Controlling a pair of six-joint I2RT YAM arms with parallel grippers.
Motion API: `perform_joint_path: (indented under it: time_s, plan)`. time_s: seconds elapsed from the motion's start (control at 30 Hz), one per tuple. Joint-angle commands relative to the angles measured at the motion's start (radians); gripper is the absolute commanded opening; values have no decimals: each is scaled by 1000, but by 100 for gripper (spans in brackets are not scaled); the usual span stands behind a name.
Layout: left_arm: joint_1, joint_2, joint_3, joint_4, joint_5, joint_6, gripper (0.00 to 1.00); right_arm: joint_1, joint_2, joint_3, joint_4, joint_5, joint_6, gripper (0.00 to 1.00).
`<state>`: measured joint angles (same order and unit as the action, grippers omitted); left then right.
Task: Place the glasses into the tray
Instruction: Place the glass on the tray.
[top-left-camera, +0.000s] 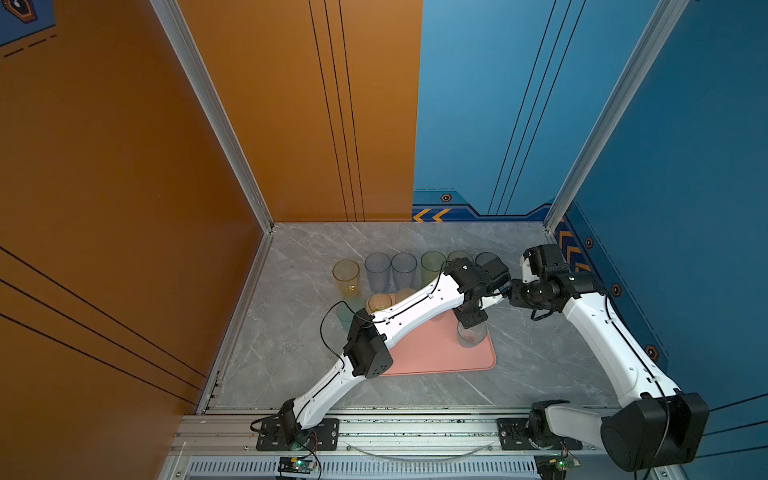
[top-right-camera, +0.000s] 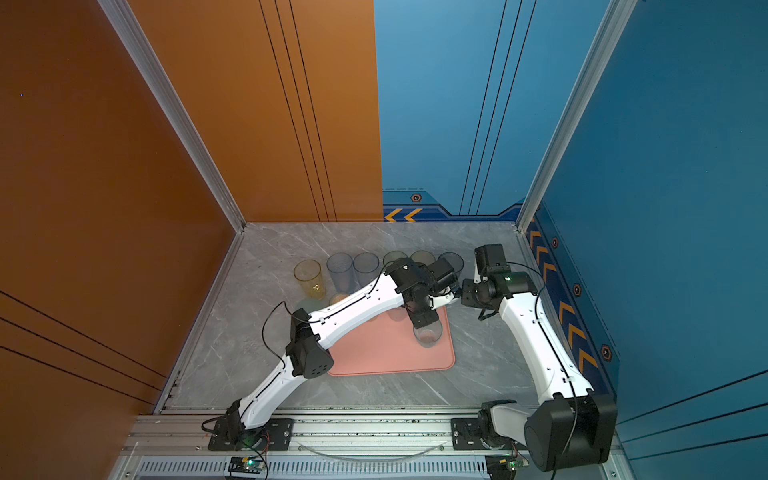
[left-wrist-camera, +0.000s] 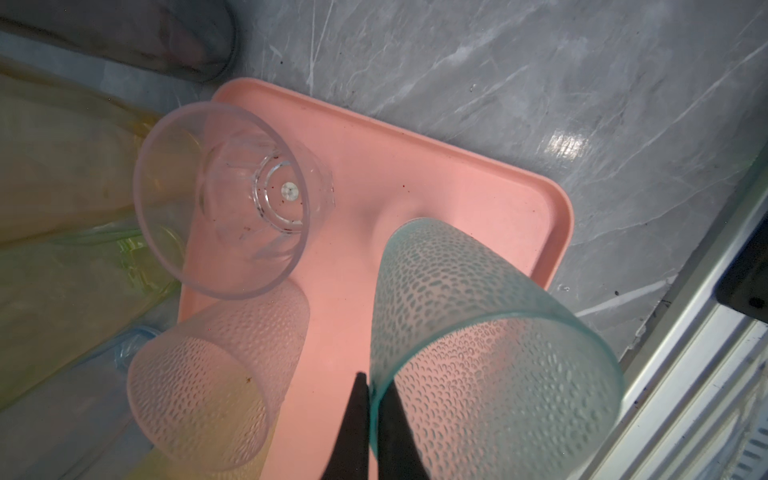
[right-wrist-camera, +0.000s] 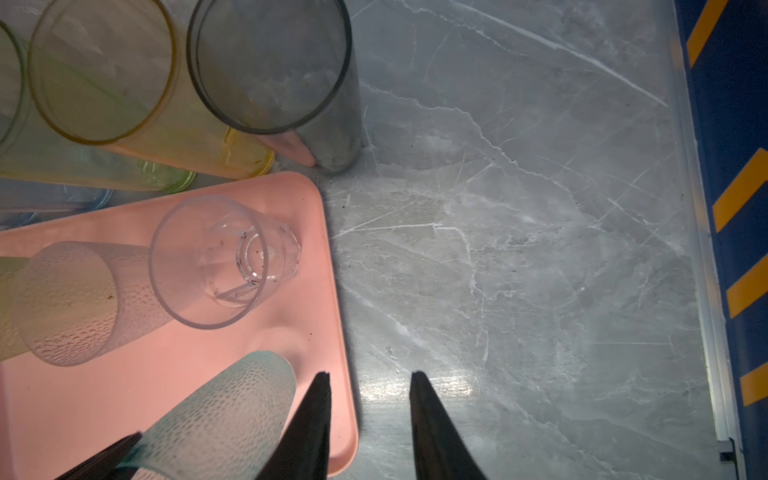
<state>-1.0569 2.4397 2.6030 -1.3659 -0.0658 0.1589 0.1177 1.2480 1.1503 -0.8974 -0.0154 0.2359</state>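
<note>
Nearest, the tray (top-left-camera: 436, 357) lies on the surface (top-left-camera: 540, 357). Over its right part the left jaws pinch the rim of the teal tumbler (left-wrist-camera: 478, 332), one inside and one outside (whether its base sits flat, I cannot tell). It is best lowered straight and let go, with the arm then lifting vertically so the inner jaw does not drag it. The right jaws hang parted and empty just beside. Beyond stands a clear tumbler (left-wrist-camera: 224, 199), then the tall tumblers (top-left-camera: 378, 270) off the tray. No readable writing shows anywhere.
</note>
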Motion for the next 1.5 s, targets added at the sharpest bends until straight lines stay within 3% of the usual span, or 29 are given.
perform_joint_path:
  time_s: [0.0, 0.3, 1.47]
  plan:
    - [-8, 34, 45, 19, 30, 25, 4, 6, 14, -5, -7, -25, -5, 32]
    - [4, 59, 78, 21, 48, 18, 5, 6, 29, -7, 2, -32, -9, 32]
    - [26, 33, 69, 35, 36, -5, 27, 0, -11, -6, -3, -47, -14, 36]
